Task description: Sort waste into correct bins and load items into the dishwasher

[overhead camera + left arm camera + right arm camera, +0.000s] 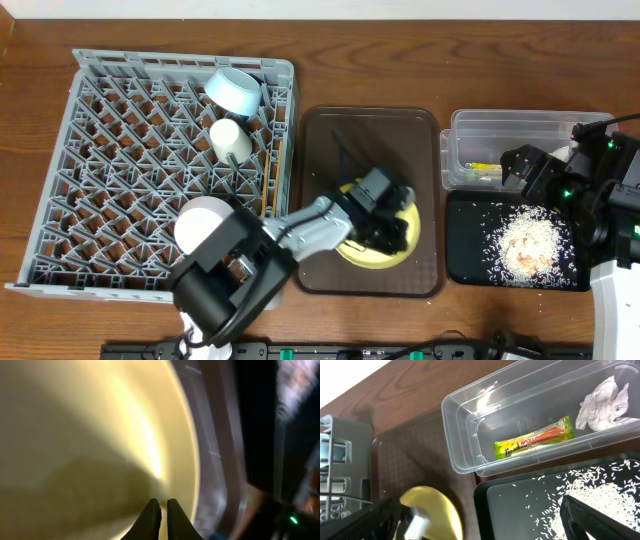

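On the brown wooden surface [400, 60] stand four containers. At the left is one large square grey plastic dish rack [120, 150]. In the middle is one brown rectangular serving tray [370, 140]. At the right, one clear rectangular plastic tub [457, 455] sits just above one shallow black rectangular tray [510, 505].

The rack holds three vessels. One light blue bowl [235, 88] lies tilted near the top right corner, with one small white cup [230, 138] just below it. One white bowl [203, 218] sits lower down, partly hidden by the left arm. Thin wooden chopsticks [276, 175] lie along the rack's right side, too fine to count apart.

The single round yellow plate [395, 255] sits on the brown tray's lower half. The left hand [163, 502] is over it, its fingers drawn narrow, almost meeting, with the tips against the plate's face. Whether they pinch the plate cannot be told.

The clear tub holds two pieces of waste: one crumpled white paper napkin [602, 402] and one green-yellow sachet wrapper [535, 442]. The whitish rice scraps [600, 495] are in the black tray, in one heap with loose grains scattered around it.

The right hand [480, 505] hovers over the two bins, its fingers spread wide with nothing between them.
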`<state>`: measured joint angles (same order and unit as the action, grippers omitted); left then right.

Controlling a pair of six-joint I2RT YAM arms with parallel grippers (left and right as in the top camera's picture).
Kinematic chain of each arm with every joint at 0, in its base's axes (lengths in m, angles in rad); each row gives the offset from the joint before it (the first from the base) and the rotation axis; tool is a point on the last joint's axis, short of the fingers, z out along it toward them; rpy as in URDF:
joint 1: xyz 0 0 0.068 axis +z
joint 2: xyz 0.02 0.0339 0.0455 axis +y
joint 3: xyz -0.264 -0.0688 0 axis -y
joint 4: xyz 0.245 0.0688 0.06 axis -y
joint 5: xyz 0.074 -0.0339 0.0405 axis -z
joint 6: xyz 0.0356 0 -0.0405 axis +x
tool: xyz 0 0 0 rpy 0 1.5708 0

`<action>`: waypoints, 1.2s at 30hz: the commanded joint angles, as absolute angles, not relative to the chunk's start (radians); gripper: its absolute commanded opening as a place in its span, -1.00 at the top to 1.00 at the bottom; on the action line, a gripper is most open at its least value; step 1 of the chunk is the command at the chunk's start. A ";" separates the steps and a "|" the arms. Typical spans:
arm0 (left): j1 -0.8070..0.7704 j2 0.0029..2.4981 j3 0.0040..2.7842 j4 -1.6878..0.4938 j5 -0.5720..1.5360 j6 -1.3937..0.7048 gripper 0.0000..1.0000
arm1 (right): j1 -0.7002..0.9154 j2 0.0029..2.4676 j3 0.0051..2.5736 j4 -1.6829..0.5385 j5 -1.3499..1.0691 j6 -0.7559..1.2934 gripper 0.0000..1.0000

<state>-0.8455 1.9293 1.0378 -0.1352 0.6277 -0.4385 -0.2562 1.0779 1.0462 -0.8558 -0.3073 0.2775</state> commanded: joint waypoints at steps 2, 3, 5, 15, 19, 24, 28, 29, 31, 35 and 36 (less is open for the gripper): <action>-0.889 1.937 1.039 -0.111 0.699 -0.412 0.73 | -0.261 1.073 1.056 -0.857 -0.315 0.273 -0.99; -0.888 1.932 1.041 -0.110 0.699 -0.408 0.72 | -0.261 1.073 1.056 -0.857 -0.315 0.273 -0.99; -0.879 1.920 1.051 -0.110 0.699 -0.409 0.72 | -0.261 1.073 1.056 -0.857 -0.315 0.273 -0.99; -0.803 1.769 1.071 -0.156 0.485 -0.383 -0.20 | -0.261 1.073 1.056 -0.857 -0.315 0.273 -0.98; -0.743 1.723 1.071 -0.262 0.404 -0.299 -0.22 | -0.261 1.073 1.056 -0.857 -0.315 0.273 -0.99; -0.686 1.723 1.065 -0.411 0.340 -0.299 -0.25 | -0.261 1.073 1.056 -0.857 -0.315 0.273 -0.99; -0.679 1.724 1.040 -0.479 0.229 -0.300 -0.26 | -0.261 1.073 1.056 -0.858 -0.315 0.273 -0.98; -0.680 1.725 1.032 -0.479 0.226 -0.300 -0.26 | -0.261 1.073 1.056 -0.857 -0.315 0.273 -0.99; -0.686 1.728 1.018 -0.478 0.231 -0.305 -0.26 | -0.261 1.073 1.056 -0.858 -0.315 0.273 -0.99; -0.711 1.728 0.982 -0.456 0.220 -0.308 -0.23 | -0.261 1.073 1.056 -0.857 -0.315 0.273 -0.99; -0.716 1.728 0.972 -0.446 0.210 -0.308 -0.19 | -0.261 1.073 1.056 -0.858 -0.315 0.273 -0.98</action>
<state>-0.6968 1.7260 1.0065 -0.4603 0.2543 -0.3164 -0.2562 1.0779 1.0462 -0.8558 -0.3073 0.2775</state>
